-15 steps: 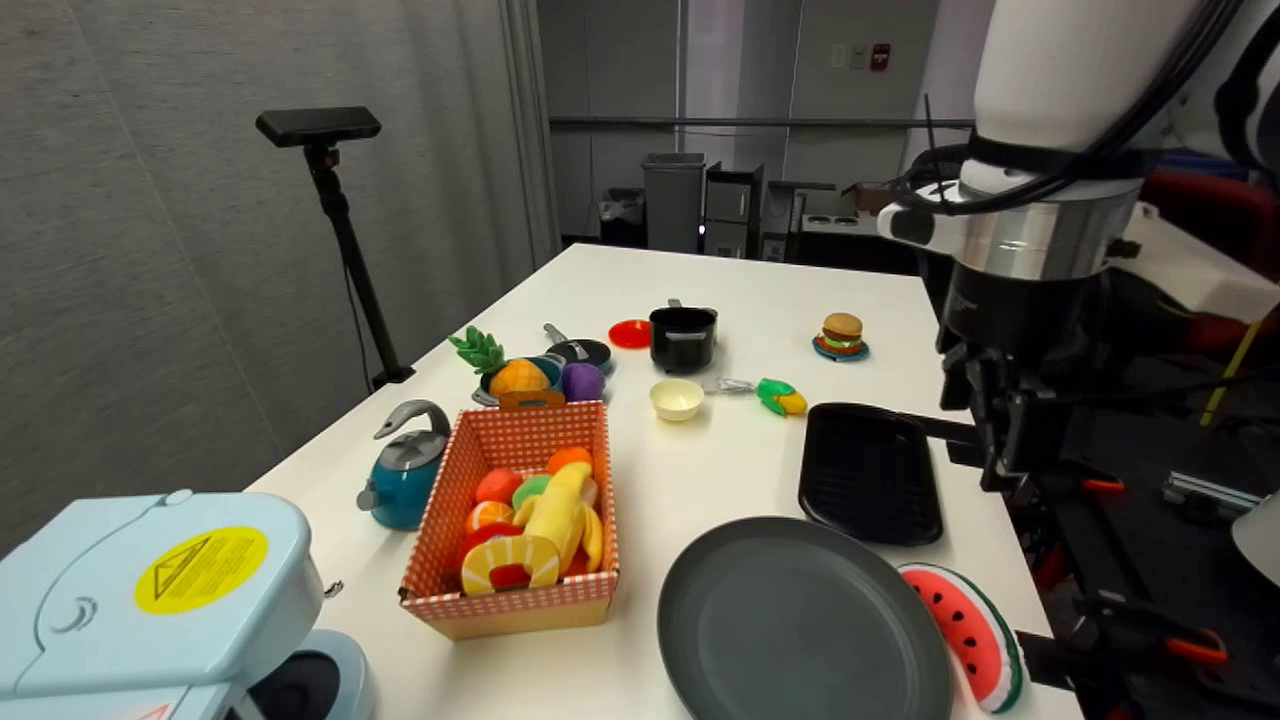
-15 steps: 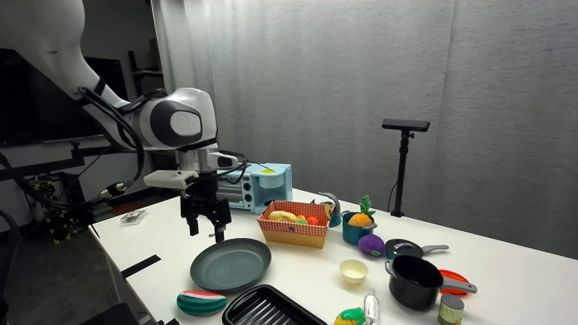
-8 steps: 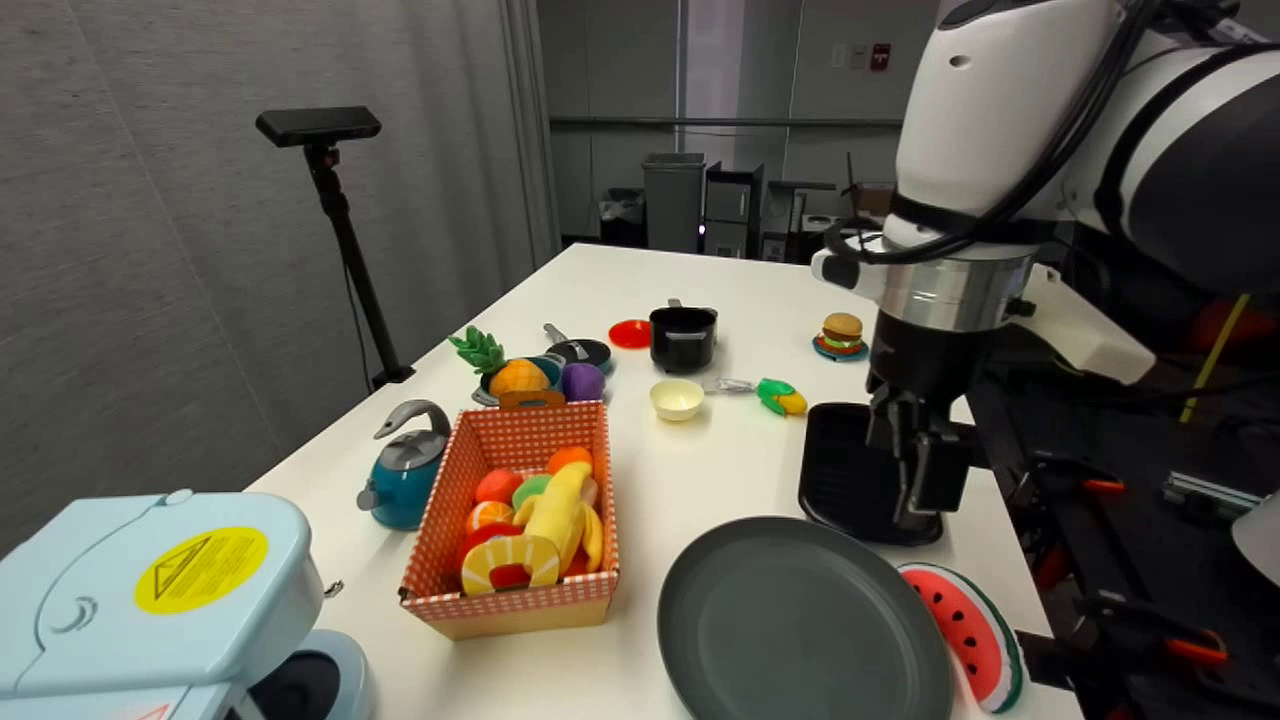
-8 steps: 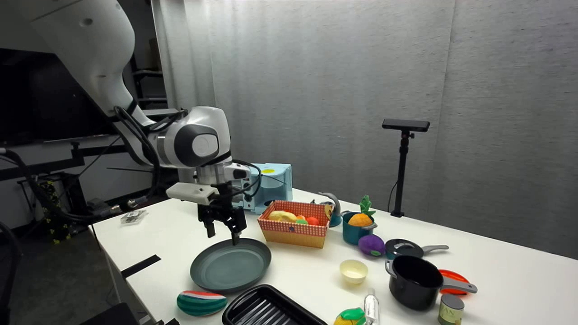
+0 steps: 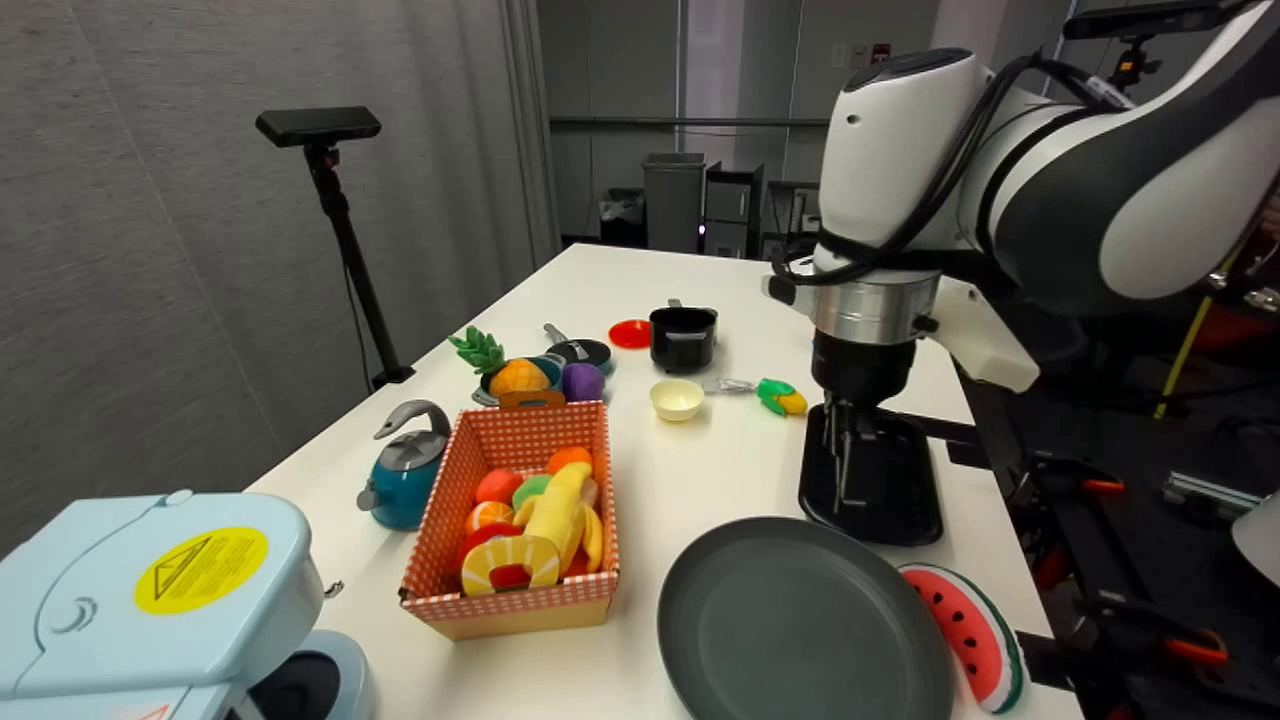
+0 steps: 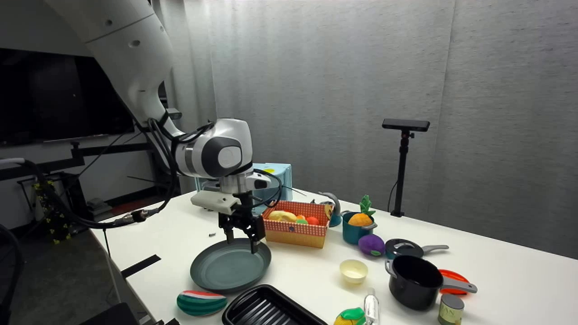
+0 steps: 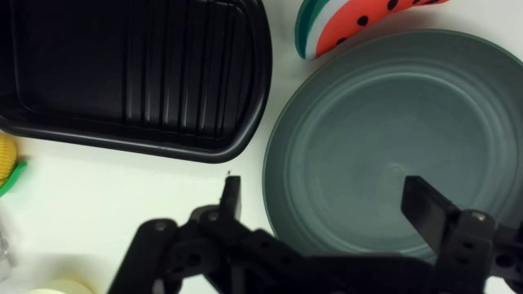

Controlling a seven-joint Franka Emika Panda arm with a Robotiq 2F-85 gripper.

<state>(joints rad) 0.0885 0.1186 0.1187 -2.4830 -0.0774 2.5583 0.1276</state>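
Note:
My gripper stands open with nothing between its fingers, hanging fingers-down above the table. In the wrist view one finger lies over the dark grey round plate, the other over the white table just left of its rim. The gripper appears in front of the far part of the plate in an exterior view; it seems raised clear of it. A black ribbed tray lies beside the plate. A plush watermelon slice rests by the plate's edge; this watermelon slice also shows in both exterior views.
A red-checked basket holds several toy fruits. Around it stand a teal kettle, a light blue toaster oven, a cream bowl and a black pot. Toy corn lies near a clear bottle.
The arm has swung in from the table's edge, leftward in one exterior picture and rightward and slightly down in the other, bringing the open gripper by the plate. The toy burger is now hidden behind it.

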